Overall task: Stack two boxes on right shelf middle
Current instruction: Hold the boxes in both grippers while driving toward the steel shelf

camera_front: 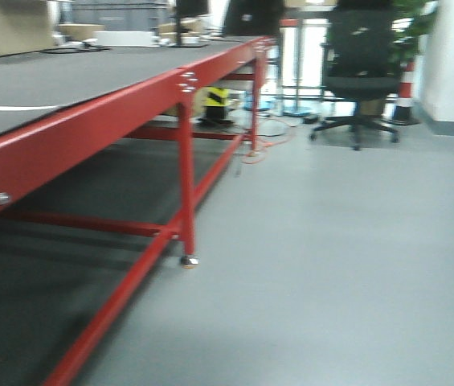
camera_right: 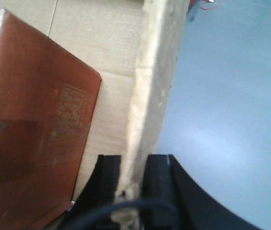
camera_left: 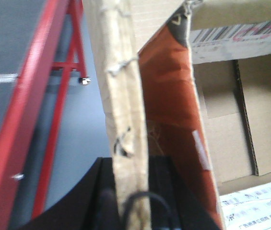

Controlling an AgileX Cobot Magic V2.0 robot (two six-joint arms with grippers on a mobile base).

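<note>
The box (camera_left: 123,96) is held up just beside the red-framed table (camera_left: 25,120), one thin wall pinched by the left gripper (camera_left: 132,167), another by the right gripper (camera_right: 134,167). The soft cardboard may be buckled or lost from the pinch, or the table rail struck.

Open grey floor (camera_front: 355,265) on the right; red-framed table (camera_front: 90,121) close on the left, office chair (camera_front: 361,72) far ahead.
</note>
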